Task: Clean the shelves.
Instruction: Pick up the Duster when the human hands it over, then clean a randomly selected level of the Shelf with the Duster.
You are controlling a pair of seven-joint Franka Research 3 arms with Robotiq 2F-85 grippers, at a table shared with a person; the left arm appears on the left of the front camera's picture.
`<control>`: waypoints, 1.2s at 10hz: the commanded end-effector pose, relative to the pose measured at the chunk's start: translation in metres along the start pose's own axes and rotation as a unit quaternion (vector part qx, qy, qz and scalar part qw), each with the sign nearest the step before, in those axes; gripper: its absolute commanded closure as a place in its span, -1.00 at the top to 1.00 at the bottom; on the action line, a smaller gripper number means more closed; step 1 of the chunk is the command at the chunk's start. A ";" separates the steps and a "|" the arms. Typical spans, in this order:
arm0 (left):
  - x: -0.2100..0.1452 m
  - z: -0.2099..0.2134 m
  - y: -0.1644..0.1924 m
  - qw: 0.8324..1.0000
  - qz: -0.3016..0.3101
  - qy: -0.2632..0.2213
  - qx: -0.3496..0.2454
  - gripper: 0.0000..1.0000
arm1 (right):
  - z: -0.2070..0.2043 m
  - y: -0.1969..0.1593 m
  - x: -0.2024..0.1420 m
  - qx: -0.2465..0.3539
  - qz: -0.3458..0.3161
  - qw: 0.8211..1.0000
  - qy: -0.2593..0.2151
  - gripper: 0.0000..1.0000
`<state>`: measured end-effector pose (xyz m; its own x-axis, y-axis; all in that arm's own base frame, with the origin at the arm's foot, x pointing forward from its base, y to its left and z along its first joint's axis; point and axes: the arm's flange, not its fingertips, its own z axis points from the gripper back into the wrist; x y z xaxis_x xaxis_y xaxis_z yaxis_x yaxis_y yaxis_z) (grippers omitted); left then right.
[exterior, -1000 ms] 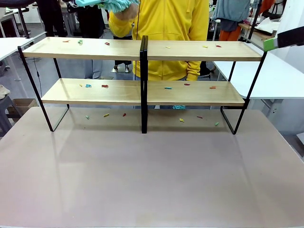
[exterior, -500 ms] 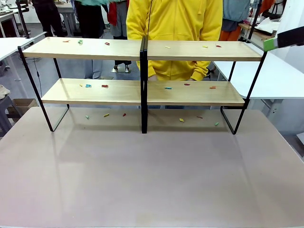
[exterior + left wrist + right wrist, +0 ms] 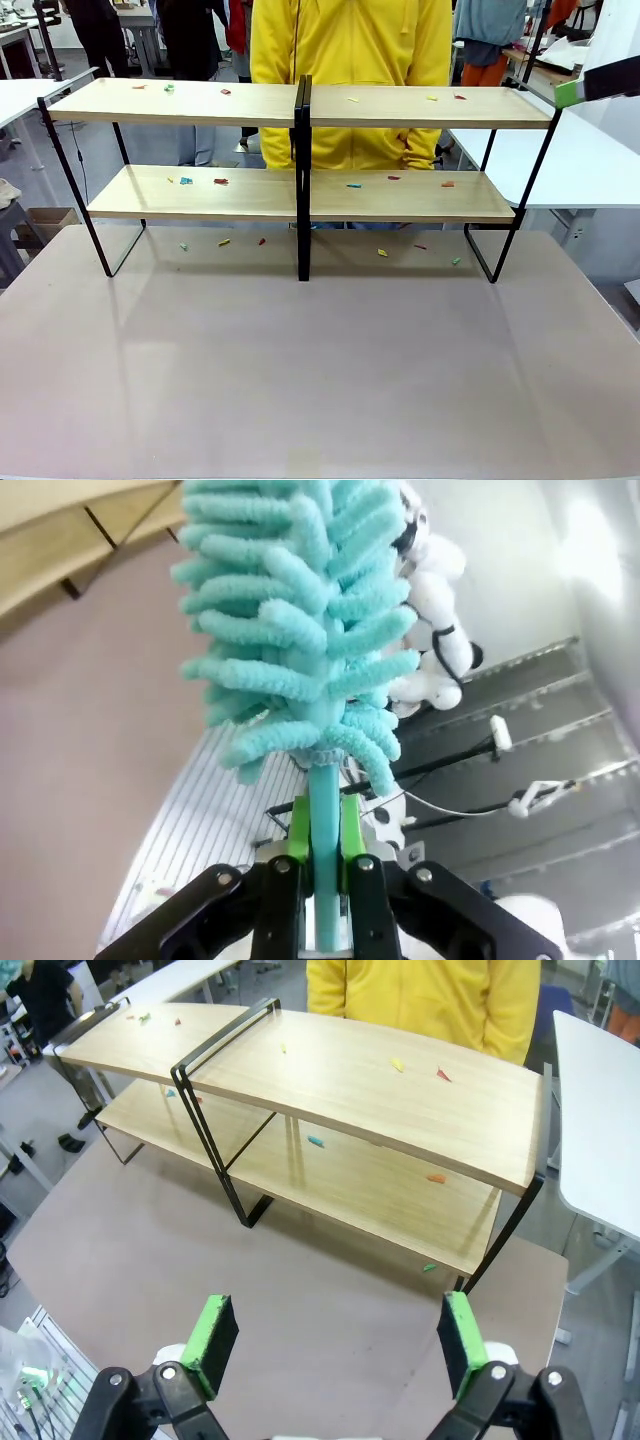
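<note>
Left wrist view: our left fingers (image 3: 299,830) pinch the stem of a teal duster (image 3: 300,610). Our right fingers (image 3: 212,1340) stand spread, holding nothing, above the surface (image 3: 300,1300). Beyond them the shelves (image 3: 380,1085) carry small coloured scraps (image 3: 397,1064) on both boards. Behind, the person (image 3: 350,60) in a yellow top has lowered the arm raised a second ago.

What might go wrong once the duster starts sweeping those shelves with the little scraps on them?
1. The duster, clamped by its thin handle in the left gripper, may twist when pressed on a board.
2. Sweeping could flick the coloured scraps off the shelves towards the person close behind.
3. Its head may snag on the central black post.
</note>
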<state>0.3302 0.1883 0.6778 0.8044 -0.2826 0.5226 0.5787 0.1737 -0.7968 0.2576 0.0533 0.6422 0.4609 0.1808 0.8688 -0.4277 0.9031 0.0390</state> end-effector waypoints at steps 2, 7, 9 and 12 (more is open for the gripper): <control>0.000 0.000 0.000 1.000 0.000 0.000 0.000 -1.00 | 0.000 -0.001 0.000 0.004 0.002 1.000 0.001 1.00; 0.000 0.000 0.000 1.000 0.000 0.000 0.000 -1.00 | 0.000 -0.001 0.000 0.004 0.002 1.000 0.001 1.00; 0.000 0.000 0.000 1.000 0.000 0.000 0.000 -1.00 | 0.000 -0.001 0.000 0.004 0.002 1.000 0.001 1.00; -0.009 -0.046 0.003 0.987 -0.018 0.127 0.098 -0.74 | 0.000 -0.001 0.000 0.004 0.002 1.000 0.001 1.00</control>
<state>0.3300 0.1769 0.6669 0.7912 -0.3666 0.4896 0.5855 0.2228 -0.7794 0.2577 0.0536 0.6421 0.4612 0.1815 0.8685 -0.4281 0.9029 0.0386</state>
